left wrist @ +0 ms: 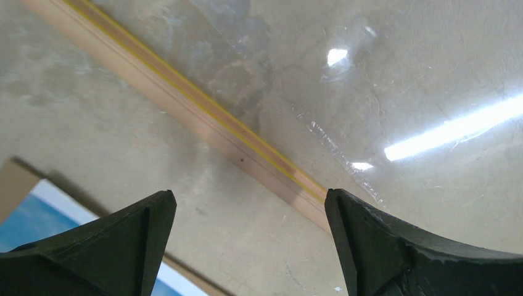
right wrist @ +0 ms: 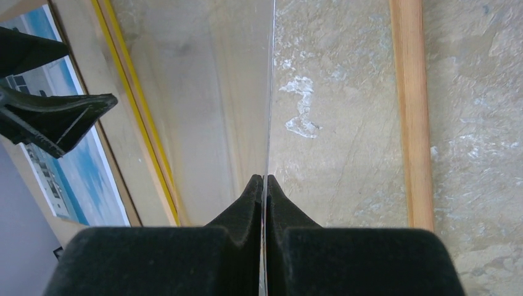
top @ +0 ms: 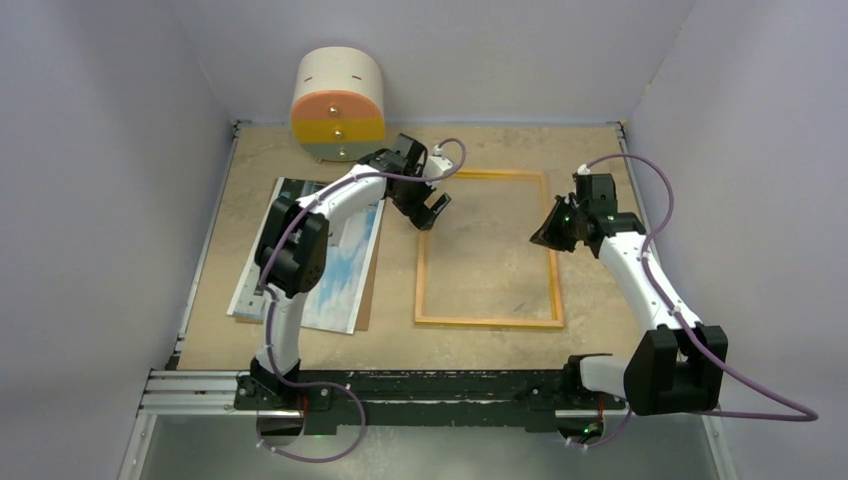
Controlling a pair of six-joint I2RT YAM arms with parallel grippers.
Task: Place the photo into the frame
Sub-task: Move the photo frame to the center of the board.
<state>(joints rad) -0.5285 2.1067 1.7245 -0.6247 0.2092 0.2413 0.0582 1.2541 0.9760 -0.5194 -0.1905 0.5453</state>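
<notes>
Striped drum stands at back, brown board left, clear pane centre

frame flat on table, right of centre; photo flat to its left, apart from it, on top of backing sheet, left arm crossing above both. Drum at far edge, behind photo, left of frame's far-left corner. Left gripper hangs over frame's far-left corner, jaws apart, nothing between them; right gripper over frame's right rail, pinching 1 edge of clear sheet that reaches across the frame opening between the 2 grippers.
</notes>
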